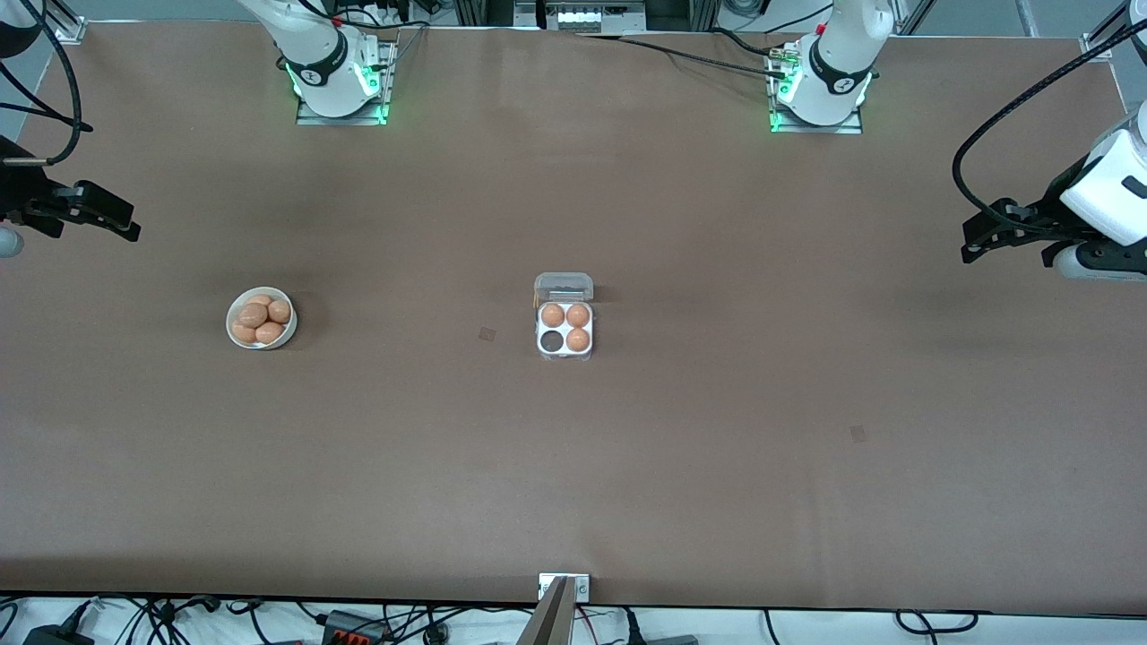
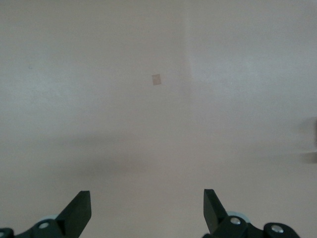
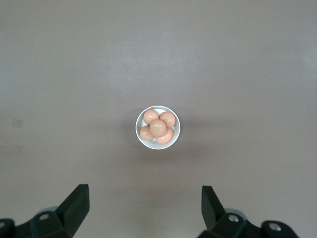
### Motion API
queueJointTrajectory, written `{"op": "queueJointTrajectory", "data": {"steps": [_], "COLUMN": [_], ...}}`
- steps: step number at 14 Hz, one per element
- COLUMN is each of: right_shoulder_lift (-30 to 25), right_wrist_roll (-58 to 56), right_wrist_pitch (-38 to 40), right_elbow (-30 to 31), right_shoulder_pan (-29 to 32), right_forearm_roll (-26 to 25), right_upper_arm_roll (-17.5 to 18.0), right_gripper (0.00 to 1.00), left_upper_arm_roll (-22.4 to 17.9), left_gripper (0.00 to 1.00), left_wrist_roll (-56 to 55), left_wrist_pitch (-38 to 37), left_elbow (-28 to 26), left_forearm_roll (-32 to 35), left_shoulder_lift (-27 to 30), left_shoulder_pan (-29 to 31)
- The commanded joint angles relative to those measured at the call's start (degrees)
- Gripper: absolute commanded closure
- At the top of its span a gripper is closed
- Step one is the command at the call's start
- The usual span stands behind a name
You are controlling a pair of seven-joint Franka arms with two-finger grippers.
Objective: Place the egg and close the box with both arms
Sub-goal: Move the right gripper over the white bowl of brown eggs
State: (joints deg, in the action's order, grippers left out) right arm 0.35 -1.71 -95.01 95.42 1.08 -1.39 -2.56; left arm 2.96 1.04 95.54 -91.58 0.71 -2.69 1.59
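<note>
Three eggs in box | five eggs in bowl | left gripper, right gripper — fingers wide, empty

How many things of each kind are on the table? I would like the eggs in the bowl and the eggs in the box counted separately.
Eggs in the white bowl: 5, one lying on top of the others
Eggs in the box: 3, one cell empty
Bowls: 1
Egg boxes: 1, lid open
Total: 10 things, 8 of them eggs
</note>
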Motion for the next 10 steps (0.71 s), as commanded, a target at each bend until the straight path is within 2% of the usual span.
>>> {"op": "queueJointTrajectory", "data": {"steps": [1, 4, 10], "right_shoulder_lift": [-0.52, -0.08, 5.53], "right_wrist_roll": [-0.57, -0.48, -0.57], "right_wrist_pitch": [0.88, 0.18, -4.04], "right_elbow": [0.2, -0.15, -0.15], "right_shoulder_pan": [0.15, 0.06, 0.41], "right_forearm_roll": [0.17, 0.51, 1.04], "right_upper_arm_roll": [0.28, 0.37, 0.28], "right_gripper": [0.0, 0.0, 0.0], "left_upper_arm_roll": [0.29, 0.46, 0.64], "left_gripper": [0.0, 0.0, 0.0], "left_wrist_roll": [-0.42, -0.42, -0.42], "left_wrist_pitch": [0.0, 0.0, 0.0], "left_elbow": [0.43, 0.52, 0.52], "left_forearm_roll": [0.17, 0.17, 0.17], "left_shoulder_lift": [0.05, 0.05, 0.05], "left_shoulder_pan": [0.16, 0.08, 0.08]}}
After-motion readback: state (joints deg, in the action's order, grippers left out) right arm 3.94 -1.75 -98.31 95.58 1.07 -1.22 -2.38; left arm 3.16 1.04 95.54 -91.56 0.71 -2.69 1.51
